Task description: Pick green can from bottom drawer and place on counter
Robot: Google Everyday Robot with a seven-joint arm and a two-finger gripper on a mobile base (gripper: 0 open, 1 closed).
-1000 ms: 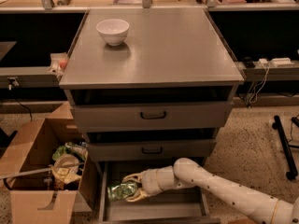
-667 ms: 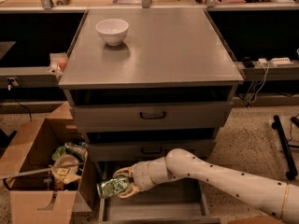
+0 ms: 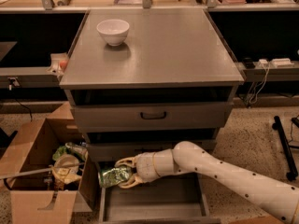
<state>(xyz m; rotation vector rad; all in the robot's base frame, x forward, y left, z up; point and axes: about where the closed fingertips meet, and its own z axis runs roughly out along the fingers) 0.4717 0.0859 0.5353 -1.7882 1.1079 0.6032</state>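
Observation:
The green can (image 3: 113,176) is shiny and crinkled and lies sideways in my gripper (image 3: 124,173), which is shut on it. The gripper holds the can above the left side of the open bottom drawer (image 3: 154,205), over its left wall. My white arm (image 3: 224,174) reaches in from the lower right. The drawer's flat grey floor shows bare. The counter (image 3: 163,45) is the grey metal top of the cabinet, above the gripper.
A white bowl (image 3: 113,31) stands on the counter's back left. Two upper drawers (image 3: 153,116) are slightly open. A cardboard box (image 3: 37,171) of rubbish stands on the floor, left of the drawer. Cables and a black stand are at right.
My gripper has lifted the green can out of the drawer and carried it almost straight up, over the drawer's left wall.

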